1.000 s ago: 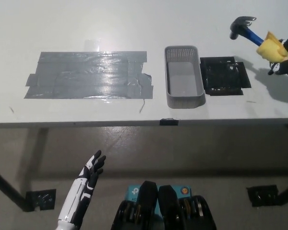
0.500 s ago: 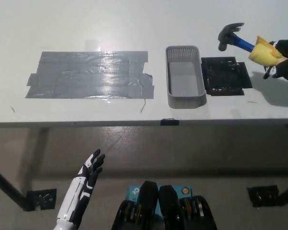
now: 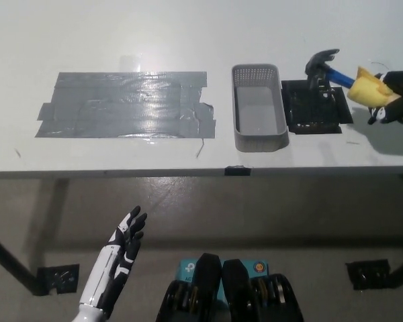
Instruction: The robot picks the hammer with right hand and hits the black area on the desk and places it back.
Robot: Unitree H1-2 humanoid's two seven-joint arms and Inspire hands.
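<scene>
Hammer over the black patch, mid-strike.
The right hand (image 3: 396,100) grips the hammer (image 3: 339,74), its head at the black area (image 3: 316,107); returning it remains. The left hand (image 3: 124,241) hangs spread below the tabletop (image 3: 188,40).

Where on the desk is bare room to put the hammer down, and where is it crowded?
Bare desk lies along the far edge behind the grey tape patch, and on the strip between the grey basket and that patch. It is crowded at the right: the right hand holds the hammer over the black area. The left hand rests open below the desk.
</scene>
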